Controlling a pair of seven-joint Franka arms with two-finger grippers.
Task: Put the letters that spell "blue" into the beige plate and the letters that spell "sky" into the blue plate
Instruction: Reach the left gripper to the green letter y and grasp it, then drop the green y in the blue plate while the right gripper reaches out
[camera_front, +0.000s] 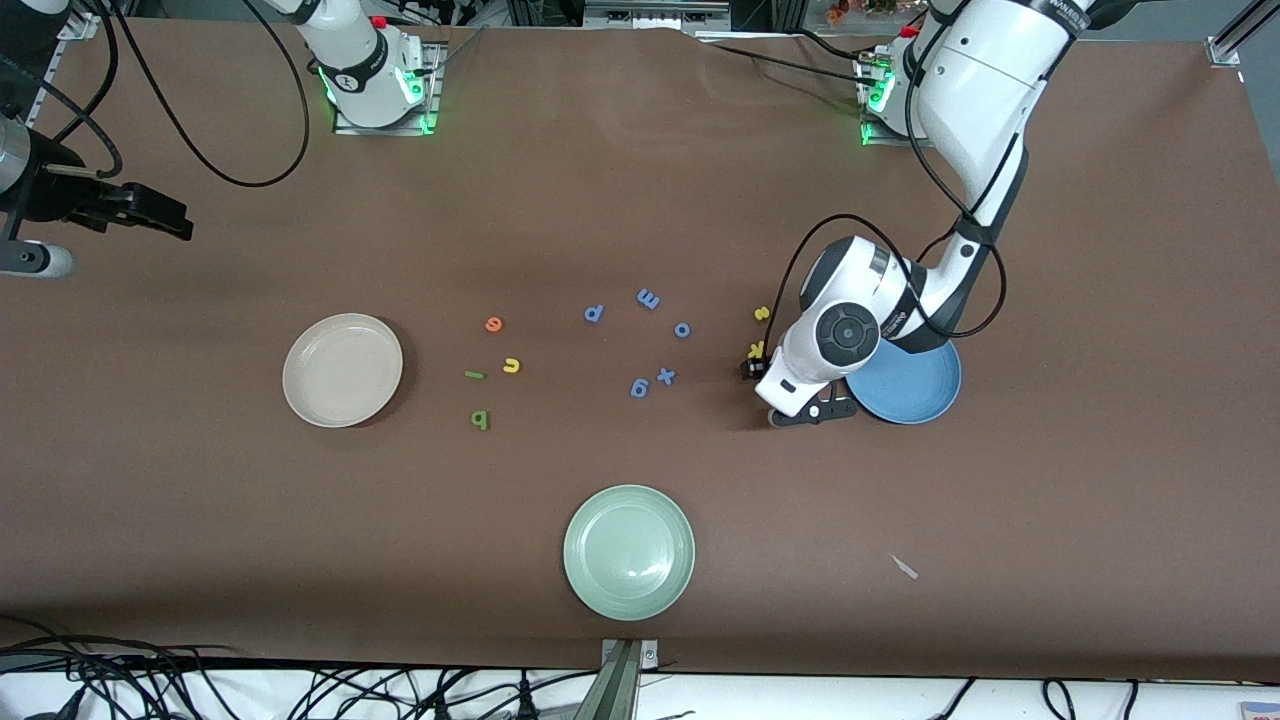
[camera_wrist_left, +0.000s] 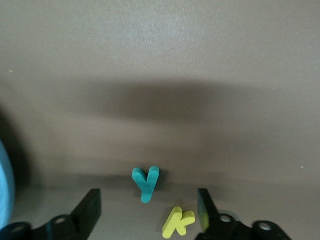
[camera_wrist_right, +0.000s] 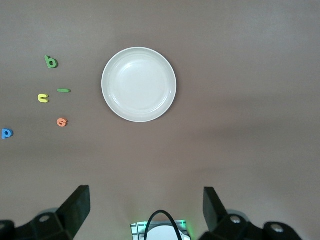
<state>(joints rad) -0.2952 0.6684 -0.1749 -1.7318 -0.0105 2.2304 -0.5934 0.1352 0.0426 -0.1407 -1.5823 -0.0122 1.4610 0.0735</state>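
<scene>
Hanging low over the desk (camera_front: 1100, 300), the left tool (camera_wrist_left: 149, 212) sits right beside the blue plate (camera_front: 915, 385). Its two fingers (camera_wrist_left: 87, 210) stand apart and hold nothing. Between them lie the teal y (camera_wrist_left: 146, 183) and the yellow k (camera_wrist_left: 178, 222), flat on the desk. The yellow s (camera_front: 762, 314) lies close by.

The right tool (camera_wrist_right: 146, 210) waits high up at the right arm's end of the desk, fingers wide apart and empty. Under its camera sits the beige plate (camera_wrist_right: 139, 84), with nothing in it. Beside that plate lie the green b (camera_wrist_right: 51, 62), green l (camera_wrist_right: 63, 90), yellow u (camera_wrist_right: 43, 98) and orange e (camera_wrist_right: 62, 122).
</scene>
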